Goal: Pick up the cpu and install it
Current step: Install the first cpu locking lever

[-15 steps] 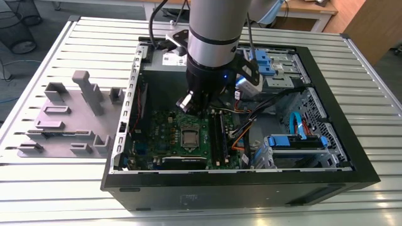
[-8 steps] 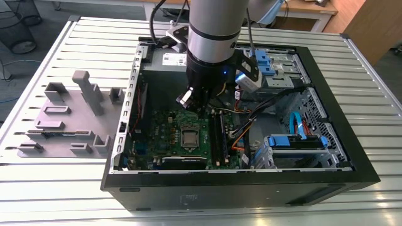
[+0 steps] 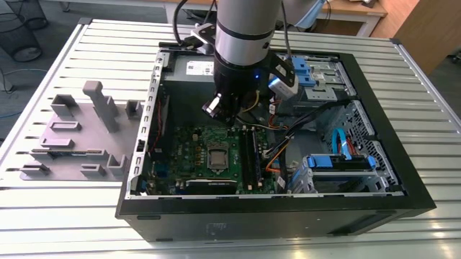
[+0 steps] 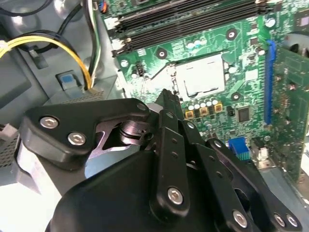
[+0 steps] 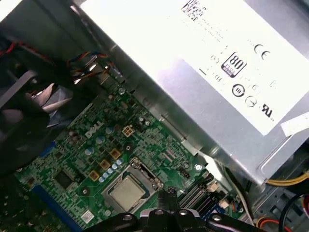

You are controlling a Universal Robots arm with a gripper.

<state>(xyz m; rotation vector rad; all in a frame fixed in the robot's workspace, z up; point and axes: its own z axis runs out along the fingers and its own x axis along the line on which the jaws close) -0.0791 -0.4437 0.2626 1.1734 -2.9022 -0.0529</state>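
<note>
The cpu is a small silver square lying flat in the socket in the middle of the green motherboard; it also shows as the cpu in the second wrist view and the cpu in the first wrist view. My gripper hangs inside the open computer case, above the board and a little behind the socket. In both wrist views its black fingers meet at one tip, gripper and gripper, shut with nothing between them. The tip stands beside the socket, apart from the chip.
The black case walls surround the board. A silver power supply sits behind the socket, and black memory slots run beside it. Yellow and orange cables hang nearby. Grey fixture blocks stand outside on the exterior view's left.
</note>
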